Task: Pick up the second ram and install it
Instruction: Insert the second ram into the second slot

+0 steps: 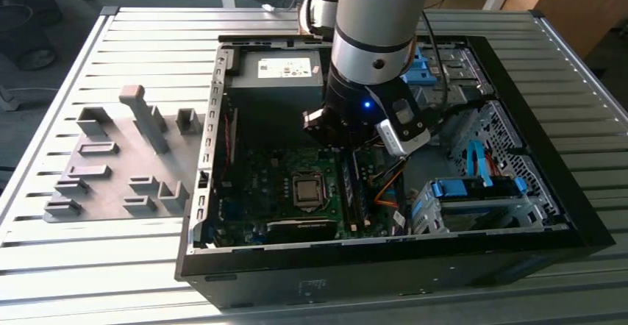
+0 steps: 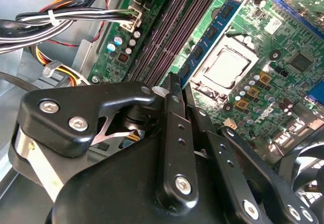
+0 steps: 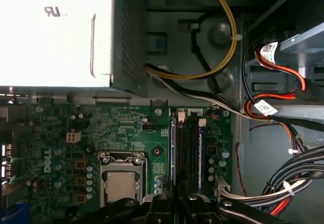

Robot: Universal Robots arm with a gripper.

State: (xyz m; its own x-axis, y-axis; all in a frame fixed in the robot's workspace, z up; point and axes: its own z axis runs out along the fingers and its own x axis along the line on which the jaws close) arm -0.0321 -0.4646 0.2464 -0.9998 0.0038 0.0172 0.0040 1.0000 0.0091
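Second ram (image 2: 200, 46) stands slotted in, just beyond pincer (image 2: 174, 89) tips.

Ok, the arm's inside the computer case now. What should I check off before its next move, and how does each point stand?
1. Gripper over the memory slots: ok.
2. Second memory stick carried by the gripper: cannot tell.
3. Slot nearest the processor already holds a stick: ok, it appears so.
4. Dark slots beside that stick free: ok, they look empty.
5. Cable bundle off to the side of the slots: ok.
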